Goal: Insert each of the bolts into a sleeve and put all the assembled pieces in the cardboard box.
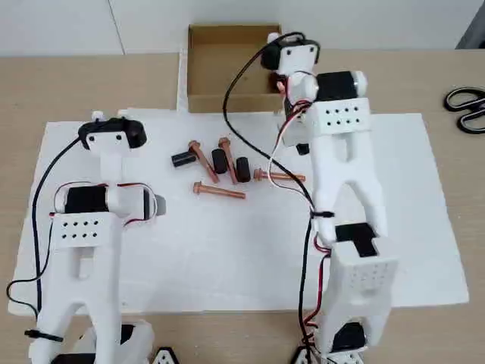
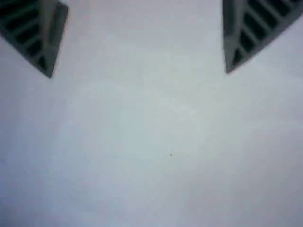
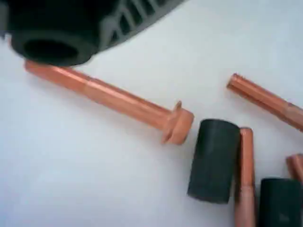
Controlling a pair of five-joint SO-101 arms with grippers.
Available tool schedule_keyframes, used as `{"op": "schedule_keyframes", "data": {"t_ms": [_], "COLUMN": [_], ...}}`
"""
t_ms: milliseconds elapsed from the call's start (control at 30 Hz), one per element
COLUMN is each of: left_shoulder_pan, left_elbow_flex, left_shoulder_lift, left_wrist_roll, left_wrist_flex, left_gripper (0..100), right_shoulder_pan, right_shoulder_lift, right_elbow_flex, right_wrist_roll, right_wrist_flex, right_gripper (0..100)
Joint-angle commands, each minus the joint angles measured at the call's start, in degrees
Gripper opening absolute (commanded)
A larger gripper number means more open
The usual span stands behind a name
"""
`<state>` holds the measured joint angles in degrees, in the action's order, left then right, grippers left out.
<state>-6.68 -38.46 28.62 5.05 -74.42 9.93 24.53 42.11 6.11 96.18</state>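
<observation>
Several copper bolts [image 1: 220, 189] and three black sleeves [image 1: 220, 161] lie scattered mid-sheet in front of the cardboard box [image 1: 198, 72]. My right gripper [image 1: 301, 142] hangs over the right end of the cluster, shut on a fourth black sleeve [image 3: 47, 47]. One ribbed finger [image 3: 132, 21] shows behind this sleeve. The sleeve's open end hovers just above the shank tip of a bolt [image 3: 109, 99] lying flat. Beside that bolt's head rests a loose sleeve [image 3: 213, 161]. My left gripper [image 2: 137, 73] is open over bare white sheet, to the left of the cluster [image 1: 110, 117].
A white sheet [image 1: 227, 258] covers the wooden table. Scissors [image 1: 466, 106] lie at the far right edge, off the sheet. Black cables run from the right arm past the box and the bolts.
</observation>
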Motion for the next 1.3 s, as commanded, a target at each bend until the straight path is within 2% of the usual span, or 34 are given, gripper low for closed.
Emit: {"op": "schedule_keyframes", "data": {"t_ms": [0,167,333,600,767,900,1067,1267], "left_shoulder_pan": [0.5,0.5,1.5,9.3,10.7,16.4,20.7,23.7], "left_elbow_flex": [2.6,2.6,2.5,2.7,5.0,9.3,9.5,11.3], "left_shoulder_lift": [0.2,0.2,0.2,-3.5,-15.2,-21.8,-22.5,-22.9], "left_wrist_roll": [-0.4,-0.4,0.1,9.8,17.1,17.9,18.3,31.4], "left_wrist_flex": [0.9,0.9,2.8,11.1,19.8,17.9,14.9,15.6], "left_gripper": [22,22,22,22,22,22,22,22], "right_shoulder_pan": [-2.9,-3.1,-3.0,-0.4,-0.4,-1.1,-6.5,-7.3], "right_shoulder_lift": [-8.9,-16.4,-25.9,-29.9,-29.8,-30.2,-30.3,-30.3], "right_elbow_flex": [-3.6,-20.0,-27.4,-40.9,-42.3,-42.1,-42.1,-42.1], "right_wrist_roll": [-4.2,-4.5,-4.7,-4.9,-4.9,-4.9,-4.8,-4.8], "right_wrist_flex": [1.0,0.6,0.4,-8.7,-11.3,-11.1,-10.9,-10.8], "right_gripper": [1.0,1.0,0.9,0.9,0.9,0.9,0.9,0.9]}}
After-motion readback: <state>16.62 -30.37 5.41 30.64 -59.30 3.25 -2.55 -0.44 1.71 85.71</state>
